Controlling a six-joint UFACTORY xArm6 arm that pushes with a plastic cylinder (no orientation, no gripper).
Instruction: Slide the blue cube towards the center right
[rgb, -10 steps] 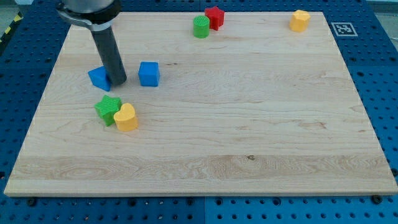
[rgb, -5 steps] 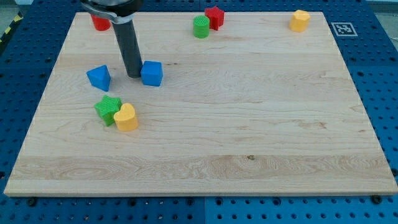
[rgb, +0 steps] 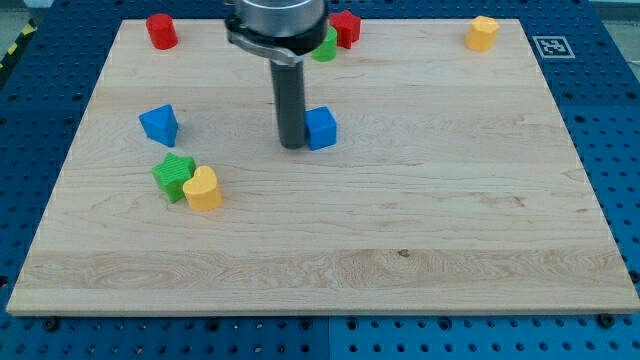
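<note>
Blue cube partway to the right

Wooden board seen from above. My tip touches the blue cube on its left side; the arm has no pincer, only a rod. The cube sits near the centre, so some of the rightward slide appears left to do

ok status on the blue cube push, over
My tip against the blue cube, on its view-left side. Cube near board centre. Path toward the view's right shows no blocks.
</note>
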